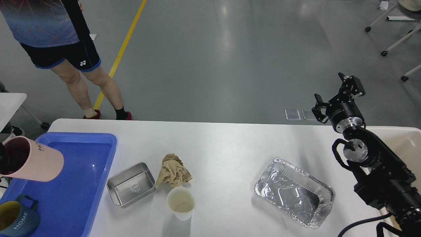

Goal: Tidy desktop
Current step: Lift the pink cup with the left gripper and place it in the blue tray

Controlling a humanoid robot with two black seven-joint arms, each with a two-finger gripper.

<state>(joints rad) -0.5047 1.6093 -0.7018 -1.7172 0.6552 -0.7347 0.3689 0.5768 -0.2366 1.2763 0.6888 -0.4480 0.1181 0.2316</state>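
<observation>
The white desktop fills the lower part of the head view. A pink cup hangs tilted on its side above the left of the blue tub. Only a dark sliver of my left gripper shows at the view's left edge, inside the cup's mouth. On the desktop lie a small steel tray, crumpled brown paper, a white paper cup and a foil tray. My right gripper is open and empty, raised beyond the table's far right edge.
A dark blue mug with a yellow inside lies in the tub's near left corner. A beige bin stands at the right behind my right arm. A person stands beyond the table's far left corner.
</observation>
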